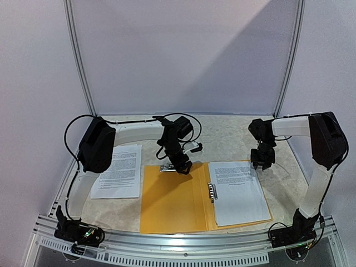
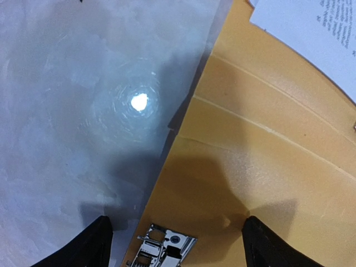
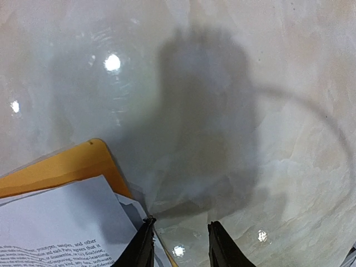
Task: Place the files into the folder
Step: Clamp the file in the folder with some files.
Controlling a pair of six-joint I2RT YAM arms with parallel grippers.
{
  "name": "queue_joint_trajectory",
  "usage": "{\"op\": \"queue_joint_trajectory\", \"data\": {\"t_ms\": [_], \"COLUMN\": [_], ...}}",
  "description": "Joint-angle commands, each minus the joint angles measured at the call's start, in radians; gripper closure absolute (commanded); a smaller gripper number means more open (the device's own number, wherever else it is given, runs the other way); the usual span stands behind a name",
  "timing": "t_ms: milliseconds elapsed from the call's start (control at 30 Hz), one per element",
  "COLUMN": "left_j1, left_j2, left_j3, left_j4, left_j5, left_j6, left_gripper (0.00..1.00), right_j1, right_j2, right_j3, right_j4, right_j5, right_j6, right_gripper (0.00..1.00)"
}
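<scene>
The step in hand looks like getting the last loose sheet (image 1: 118, 171) into the folder (image 1: 172, 200), which lies open on the table (image 1: 222, 139) with its left flap bare but for a clip. That sheet lies on the table just left of the flap. It is thin and floppy, so I would pinch one edge, drag it low across the flap and set it square against the clip (image 1: 212, 191) at the spine. The sheet on the right half (image 1: 239, 192) should not be disturbed.

At the flap's far edge the left gripper (image 1: 179, 166) hovers, spread wide and holding nothing. It should clear that edge before it swings left. At the folder's far right corner the right gripper (image 1: 261, 161) is only narrowly parted, with table showing in the gap. The paper's corner lies by its left finger, possibly touching it.

Count:
- one folder
- two clips
- two paper piles, one filed and one out; the wrist view hints at more than one sheet in the filed pile
- two grippers
</scene>
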Motion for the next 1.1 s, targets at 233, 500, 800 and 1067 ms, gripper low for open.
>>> {"op": "queue_joint_trajectory", "data": {"t_ms": [233, 500, 800, 1067], "left_j1": [0.041, 0.058, 0.058, 0.045], "left_j2": [0.025, 0.004, -0.016, -0.037], "left_j3": [-0.1, -0.148, -0.016, 0.155], "left_j4": [-0.073, -0.05, -0.115, -0.198], "left_j5": [-0.129, -0.196, -0.127, -0.019], "left_j6": [0.053, 0.075, 0.073, 0.083], "left_gripper": [0.16, 0.16, 0.15, 0.14], "right_j1": [0.014, 0.017, 0.017, 0.015], "right_j2": [0.074, 0.072, 0.041, -0.1], "right_j3": [0.016, 0.022, 0.157, 0.197], "right_j4": [0.083, 0.107, -0.022, -0.184], "right_j5": [-0.145, -0.207, -0.072, 0.015], "right_j6": [0.018, 0.035, -0.036, -0.087], "right_gripper": [0.66, 0.66, 0.6, 0.45]}}
